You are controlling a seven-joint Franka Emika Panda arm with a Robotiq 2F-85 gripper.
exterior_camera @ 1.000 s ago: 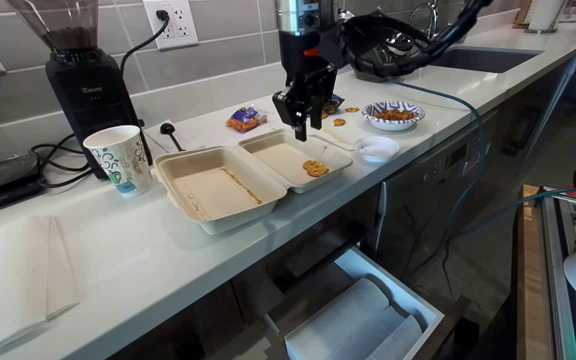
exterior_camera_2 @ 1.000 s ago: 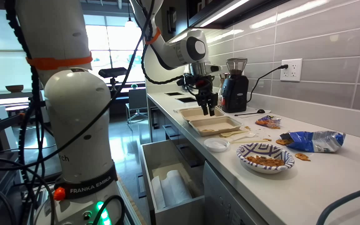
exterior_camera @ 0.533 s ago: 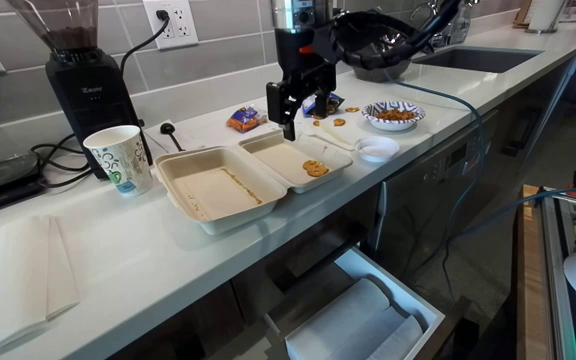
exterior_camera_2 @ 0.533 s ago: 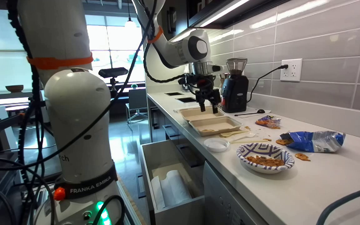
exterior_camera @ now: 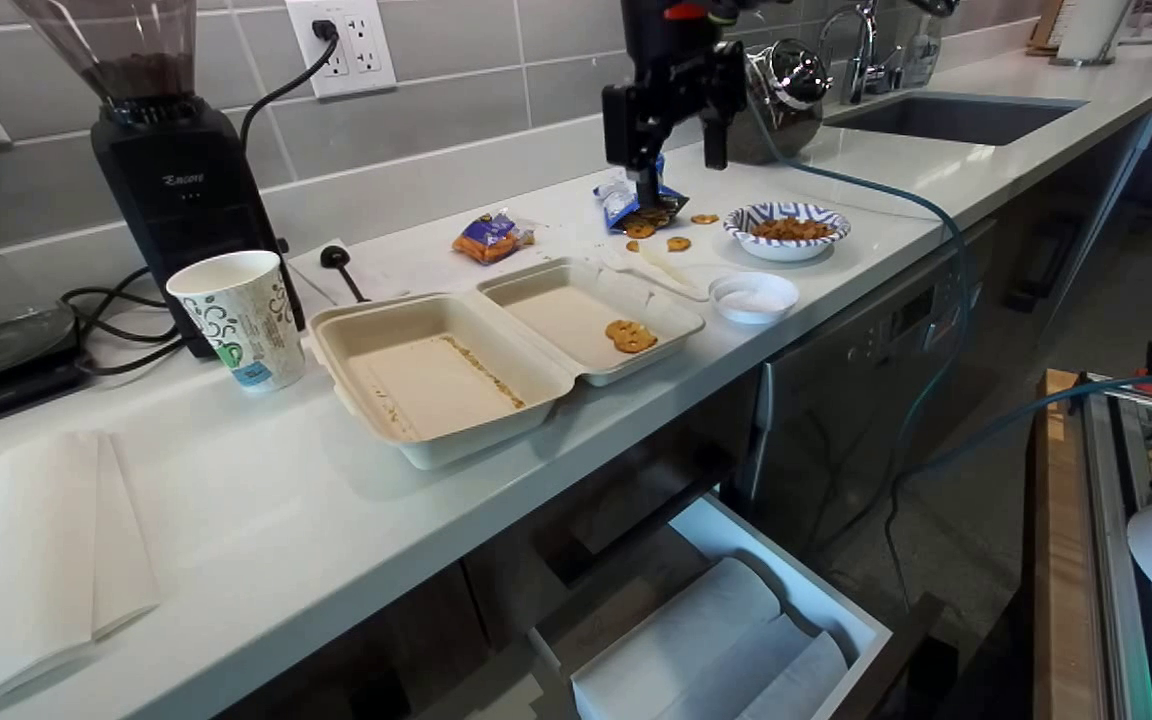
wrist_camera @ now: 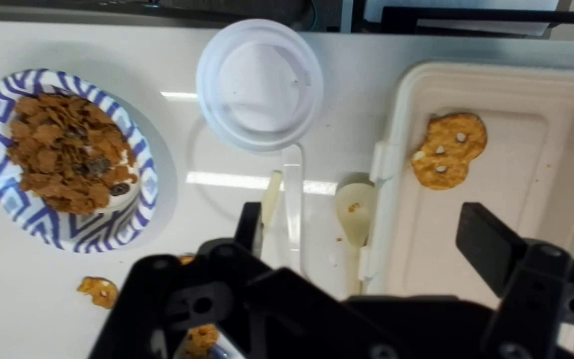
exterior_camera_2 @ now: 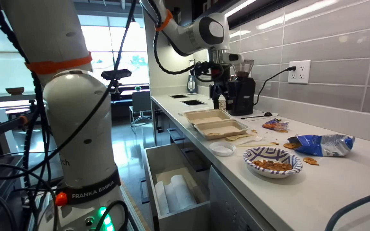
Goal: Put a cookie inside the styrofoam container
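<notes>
One golden-brown pretzel-shaped cookie lies in a half of the styrofoam container (wrist_camera: 511,154). That tan clamshell (exterior_camera: 416,370) sits unfolded on the counter, both halves facing up, crumbs in its larger half. Above the counter, over the container's outer edge in the wrist view, my gripper (wrist_camera: 368,234) stands wide open, nothing between its pads. In an exterior view the gripper (exterior_camera: 682,172) is well above the counter, a finger crossing the view of the blue snack bag. More pretzel cookies (exterior_camera: 678,244) lie loose by that bag.
Along the counter stand a patterned bowl of cereal (exterior_camera: 786,230), a small white dish (exterior_camera: 754,298), a paper cup (exterior_camera: 241,320) and a black grinder (exterior_camera: 186,215). A spoon (wrist_camera: 354,212) touches the container's edge. An orange-blue packet (exterior_camera: 491,240) rests near the wall. A drawer (exterior_camera_2: 172,179) is pulled out below.
My gripper's jaws have gone from about half open to wide apart. It has risen away from the container, up and rightward in both exterior views. The cookie in the container has stayed put.
</notes>
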